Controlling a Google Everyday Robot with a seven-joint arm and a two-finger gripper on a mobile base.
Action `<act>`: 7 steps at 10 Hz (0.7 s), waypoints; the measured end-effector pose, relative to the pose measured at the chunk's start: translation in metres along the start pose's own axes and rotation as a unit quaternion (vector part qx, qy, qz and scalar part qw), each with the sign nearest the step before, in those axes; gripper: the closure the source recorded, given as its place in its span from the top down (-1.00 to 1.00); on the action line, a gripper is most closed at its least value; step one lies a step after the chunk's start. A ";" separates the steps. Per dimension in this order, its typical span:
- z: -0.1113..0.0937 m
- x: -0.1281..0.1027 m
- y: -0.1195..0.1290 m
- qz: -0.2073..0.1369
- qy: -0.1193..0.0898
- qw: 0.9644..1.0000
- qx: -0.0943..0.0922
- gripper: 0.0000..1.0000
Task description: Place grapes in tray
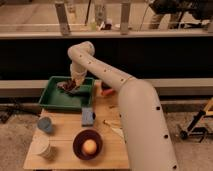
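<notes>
Inside the tray (56, 100), far side | pincer (75, 83) right at grapes (66, 87) | grip: cannot tell

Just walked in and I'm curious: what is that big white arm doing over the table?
The robot's arm reaches across the wooden table, its gripper down inside the green tray, right at a dark bunch of grapes. A blue sponge and a bowl holding an orange fruit sit nearby.

The single camera looked down and forward across the desk (62, 131), fairly close, from its near edge; the arm (135, 100) held its jaws over the tray (55, 98).
</notes>
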 end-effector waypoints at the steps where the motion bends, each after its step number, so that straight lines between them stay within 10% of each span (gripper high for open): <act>1: -0.001 -0.002 0.001 -0.007 -0.003 1.000 0.001 -0.66; 4: -0.005 -0.018 0.009 -0.034 -0.012 0.999 0.003 -0.92; 7: 0.000 -0.025 0.009 -0.044 -0.013 0.999 -0.002 -0.45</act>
